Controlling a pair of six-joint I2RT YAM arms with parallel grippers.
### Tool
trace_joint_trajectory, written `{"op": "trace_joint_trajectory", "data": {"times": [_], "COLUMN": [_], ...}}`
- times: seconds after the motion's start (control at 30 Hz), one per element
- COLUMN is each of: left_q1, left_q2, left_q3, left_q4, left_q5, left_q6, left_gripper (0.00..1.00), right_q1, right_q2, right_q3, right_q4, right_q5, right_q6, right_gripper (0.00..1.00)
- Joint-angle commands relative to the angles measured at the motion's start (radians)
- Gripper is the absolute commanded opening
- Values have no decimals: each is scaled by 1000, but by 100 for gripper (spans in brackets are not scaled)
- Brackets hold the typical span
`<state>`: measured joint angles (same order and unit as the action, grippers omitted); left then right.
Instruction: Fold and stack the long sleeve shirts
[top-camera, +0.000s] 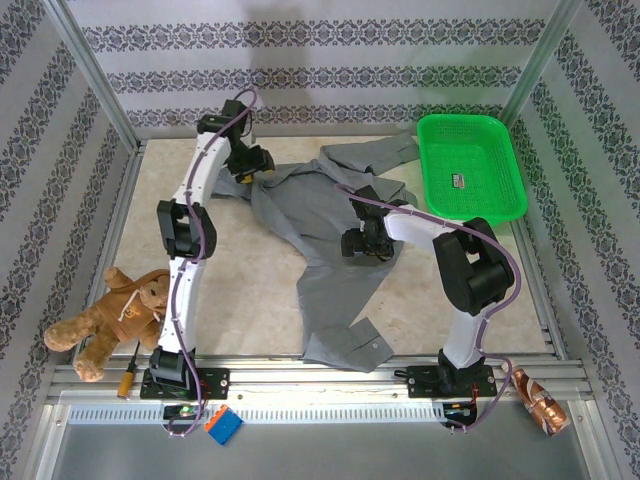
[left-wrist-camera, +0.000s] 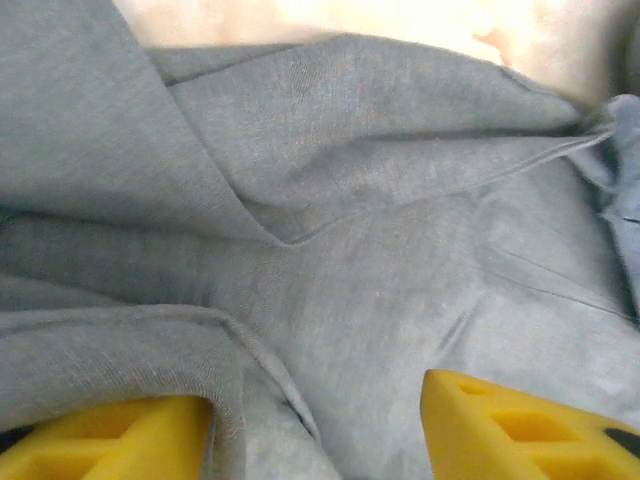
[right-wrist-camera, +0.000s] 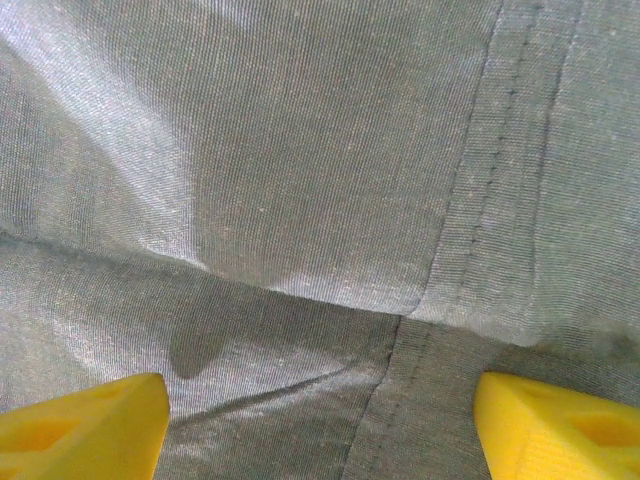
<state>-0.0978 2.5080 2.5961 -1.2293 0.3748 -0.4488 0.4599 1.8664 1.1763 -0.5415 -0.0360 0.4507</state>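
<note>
I am resting right fingers (right-wrist-camera: 90, 425) open, empty, on the shirt (top-camera: 310, 215) lying unfolded beside the basket (top-camera: 424, 165), while left fingers are opening above it.

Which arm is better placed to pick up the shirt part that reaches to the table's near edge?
Likely the right arm: its jaws stand open over the middle of the grey shirt, where that part begins. The left arm has its jaws at the shirt's far-left edge.

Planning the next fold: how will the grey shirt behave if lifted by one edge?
The grey shirt will probably hang limp, since it lies in soft creases. The cloth looks thin, so it is likely light. Its sheen suggests it may slip, and its sprawled ends could trail.
</note>
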Motion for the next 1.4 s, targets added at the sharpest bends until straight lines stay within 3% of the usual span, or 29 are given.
{"op": "trace_joint_trajectory", "data": {"times": [0.0,0.3,0.6,0.8,1.03,1.2,1.37], "left_q1": [85,247,293,315,333,331,302], "left_q2": [-209,-601,-753,-747,-692,-608,-522], "left_q3": [-125,-871,-1310,-1423,-1484,-1396,-1216], "left_q4": [82,442,552,734,976,1035,949], "left_q5": [78,185,147,196,290,334,335], "left_q6": [-63,-166,-151,-252,-370,-389,-336], "left_gripper": [61,65,61,59,57,55,53], "right_q1": [-9,-8,12,145,290,358,393], "right_q2": [-10,-21,-49,-52,137,270,366], "right_q3": [-2,-9,0,95,360,554,686], "right_q4": [-31,-41,-16,9,-26,-52,-50], "right_q5": [-14,-10,-79,-164,-139,-114,-124], "right_q6": [27,26,-6,-89,-109,-126,-98], "right_gripper": [81,81,80,80,80,80,80]}}
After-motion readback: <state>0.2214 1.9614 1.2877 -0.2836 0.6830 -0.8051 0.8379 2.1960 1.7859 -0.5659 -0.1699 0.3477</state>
